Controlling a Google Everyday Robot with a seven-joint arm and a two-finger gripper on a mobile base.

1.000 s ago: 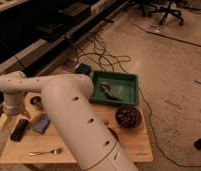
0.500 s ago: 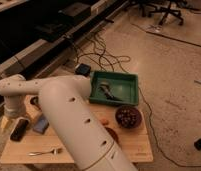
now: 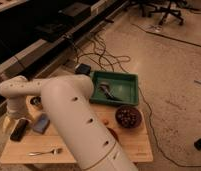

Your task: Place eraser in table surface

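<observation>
1. Gripper [image 3: 16,119]: at the far left of the table, at the end of the white arm [image 3: 69,107], which sweeps across the front of the view and bends down there. It sits just over the upper end of the eraser. It is open and not clamped on anything; we cannot tell whether it touches the eraser.
2. Eraser [image 3: 19,129]: a black, elongated block at the left edge of the table surface [image 3: 79,150], lying at a slant with its long side running towards the front-left. We cannot tell whether it rests fully flat.
3. Change noted: against the frames of one second and half a second ago, we find the eraser in the same place and at the same slant. The arm holds nearly the same pose, with its bend perhaps a little lower.
4. Blue-grey pad [image 3: 41,123]: just right of the eraser, apart from it, unmoved.
5. Fork [image 3: 44,151]: near the front edge, lying crosswise, unmoved.
6. Green tray [image 3: 125,80]: at the back right corner, with a dark item inside that we cannot identify.
7. Dark bowl [image 3: 128,116]: in front of the tray, near the right edge.
8. Small orange item [image 3: 105,121]: just left of the bowl.
9. Cables [image 3: 101,52]: strewn on the floor behind the table.
</observation>
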